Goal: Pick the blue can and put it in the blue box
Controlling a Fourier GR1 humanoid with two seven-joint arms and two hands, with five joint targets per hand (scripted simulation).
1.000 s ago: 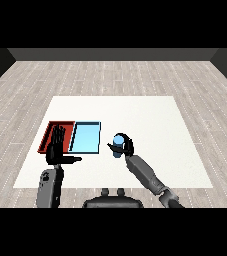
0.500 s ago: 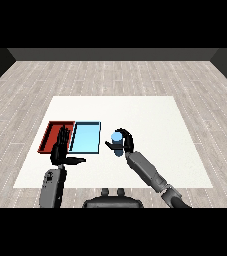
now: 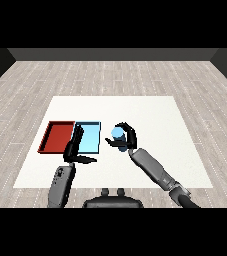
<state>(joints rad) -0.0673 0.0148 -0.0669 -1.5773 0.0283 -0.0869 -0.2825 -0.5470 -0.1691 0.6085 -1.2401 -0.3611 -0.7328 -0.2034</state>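
The blue can (image 3: 117,134) is held upright just right of the light blue tray (image 3: 91,137), with my right hand (image 3: 126,138) curled round it. Whether it rests on the table or hangs a little above it I cannot tell. My left hand (image 3: 75,148) stretches out with straight fingers over the seam between the red tray (image 3: 57,136) and the light blue tray, covering the blue tray's left edge. It holds nothing.
Both trays lie side by side at the left of the white table (image 3: 150,115). My right forearm (image 3: 156,170) crosses the table's front right part. Grey wooden floor surrounds the table.
My right hand has carried the blue can slightly forward. The left hand has stayed over the trays, moving clearly right, from the red tray to the light blue tray's left edge.
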